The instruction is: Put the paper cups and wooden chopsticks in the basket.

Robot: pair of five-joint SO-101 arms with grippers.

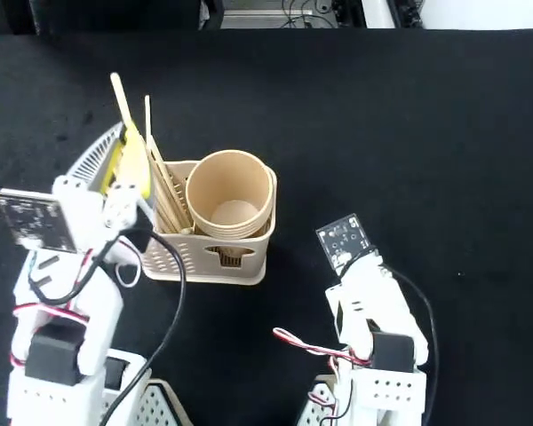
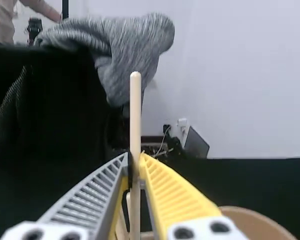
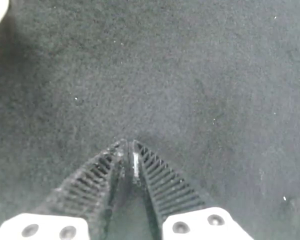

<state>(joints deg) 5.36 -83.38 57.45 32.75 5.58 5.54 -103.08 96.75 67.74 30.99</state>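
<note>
Wooden chopstick [image 2: 135,115] is clamped upright between the grey and yellow fingers of the left tool [image 2: 133,159]. That tool sits at the basket's left side, with the chopstick's top end poking out past the fingertips. Beige slotted basket [image 1: 209,264] stands on the tabletop [image 1: 444,133]. In its left part a bundle of more chopsticks [image 1: 164,191] leans outward. Touching them on the right are the stacked paper cups [image 1: 229,209], upright with mouths up. Right tool [image 3: 127,147] is well apart from the basket, jaws together, low over the black cloth.
</note>
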